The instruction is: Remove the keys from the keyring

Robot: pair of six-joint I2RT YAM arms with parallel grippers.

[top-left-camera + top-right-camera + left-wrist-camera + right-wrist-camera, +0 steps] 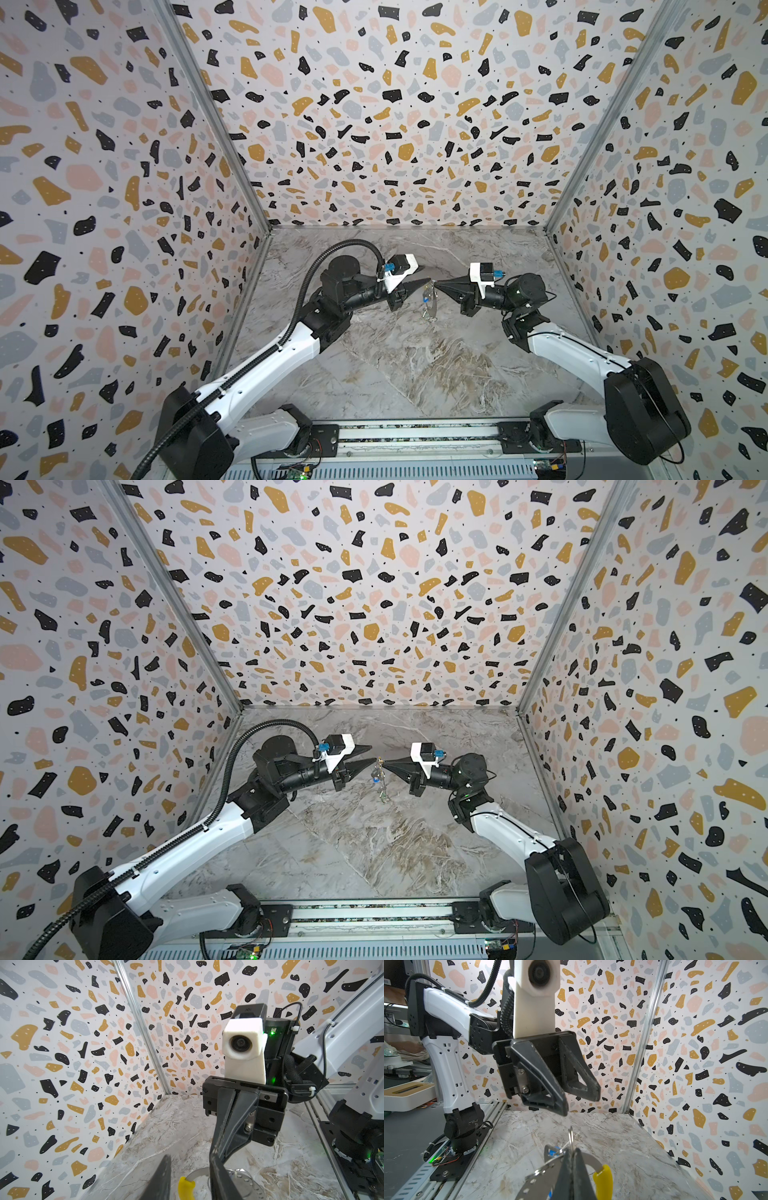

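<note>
Your right gripper (436,286) stays out of nothing: it is clamped on the keyring (431,303), which hangs lengthwise down toward the marble table (415,365), the keys (424,297) dangling. Your left gripper (424,276), jaws parted and empty, points at it from just beside. The terrazzo walls (374,124) stand well clear.
</note>
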